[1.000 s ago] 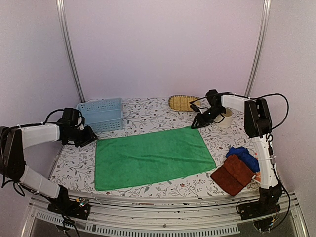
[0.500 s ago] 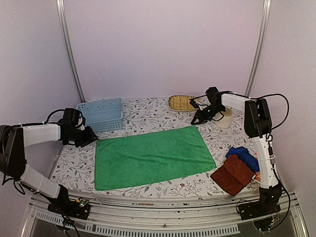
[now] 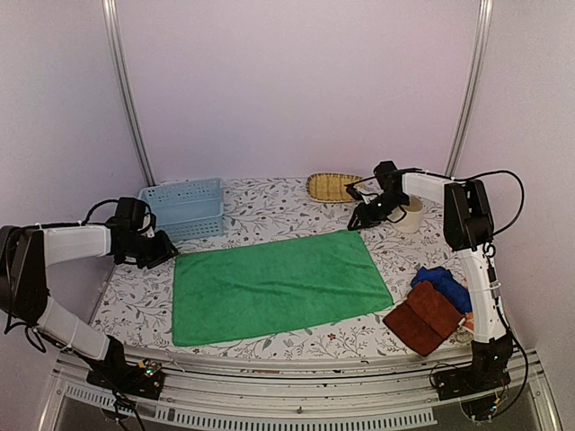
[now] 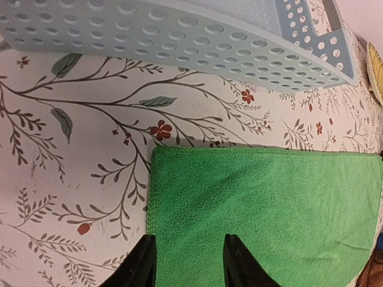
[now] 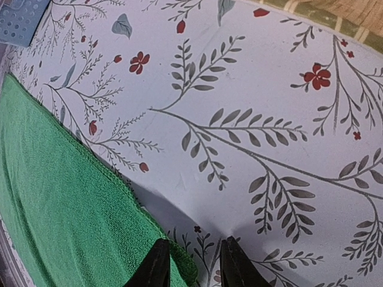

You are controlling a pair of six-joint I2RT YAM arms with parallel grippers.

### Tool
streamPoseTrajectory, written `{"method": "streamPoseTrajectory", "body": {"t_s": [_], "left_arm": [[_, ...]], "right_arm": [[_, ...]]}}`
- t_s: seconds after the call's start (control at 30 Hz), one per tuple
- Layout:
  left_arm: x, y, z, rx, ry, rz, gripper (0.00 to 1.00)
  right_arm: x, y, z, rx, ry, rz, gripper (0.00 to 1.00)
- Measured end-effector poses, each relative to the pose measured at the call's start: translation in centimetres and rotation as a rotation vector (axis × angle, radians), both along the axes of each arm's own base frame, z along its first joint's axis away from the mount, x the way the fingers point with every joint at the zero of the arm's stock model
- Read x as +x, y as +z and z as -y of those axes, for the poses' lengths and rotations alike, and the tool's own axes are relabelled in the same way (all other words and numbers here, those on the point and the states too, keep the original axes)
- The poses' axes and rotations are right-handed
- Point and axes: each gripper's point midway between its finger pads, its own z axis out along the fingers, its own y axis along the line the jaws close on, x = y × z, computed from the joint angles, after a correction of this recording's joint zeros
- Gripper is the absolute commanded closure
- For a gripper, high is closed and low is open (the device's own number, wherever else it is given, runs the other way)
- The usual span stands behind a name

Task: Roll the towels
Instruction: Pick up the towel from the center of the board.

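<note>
The long bright green towel (image 3: 278, 283) lies flat and spread out mid-table. My left gripper (image 3: 166, 248) is open at its far left corner; in the left wrist view the gripper (image 4: 188, 263) straddles the towel's (image 4: 269, 209) left edge. My right gripper (image 3: 359, 220) is open at the far right corner; in the right wrist view the gripper (image 5: 194, 266) has the tip of the towel's (image 5: 60, 197) corner between its fingers. The reddish-brown towel (image 3: 424, 319) and the blue towel (image 3: 440, 278) lie folded at the right. The orange towel is mostly hidden by them.
A pale blue perforated basket (image 3: 184, 208) stands at the back left, close above the left gripper (image 4: 179, 36). A yellow straw tray (image 3: 332, 187) lies at the back centre (image 5: 335, 12). A cream cylinder (image 3: 411, 214) stands behind the right arm.
My right gripper has shifted slightly at the towel's far right corner. The left arm has barely moved. The towel lies as before.
</note>
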Motion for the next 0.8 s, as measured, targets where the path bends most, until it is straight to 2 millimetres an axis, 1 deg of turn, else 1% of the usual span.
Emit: {"method": "streamPoseTrajectory", "body": {"t_s": [0.1, 0.23, 0.37, 0.7, 0.8], "left_arm": [[0.0, 0.0, 0.0, 0.001, -0.004, 0.001, 0.59], [0.0, 0.0, 0.0, 0.005, -0.009, 0.002, 0.59], [0.0, 0.0, 0.0, 0.008, -0.013, 0.003, 0.59], [-0.5, -0.5, 0.0, 0.009, -0.015, -0.011, 0.59], [-0.5, -0.6, 0.0, 0.009, -0.015, -0.012, 0.59]], "right_arm": [[-0.1, 0.0, 0.2, -0.006, -0.003, 0.003, 0.65], [-0.9, -0.1, 0.4, -0.009, -0.003, -0.013, 0.63], [-1.5, -0.1, 0.4, -0.001, 0.001, -0.026, 0.64], [-2.2, 0.6, -0.5, 0.062, 0.014, -0.068, 0.73], [-1.8, 1.2, -0.7, 0.077, 0.014, -0.058, 0.79]]}}
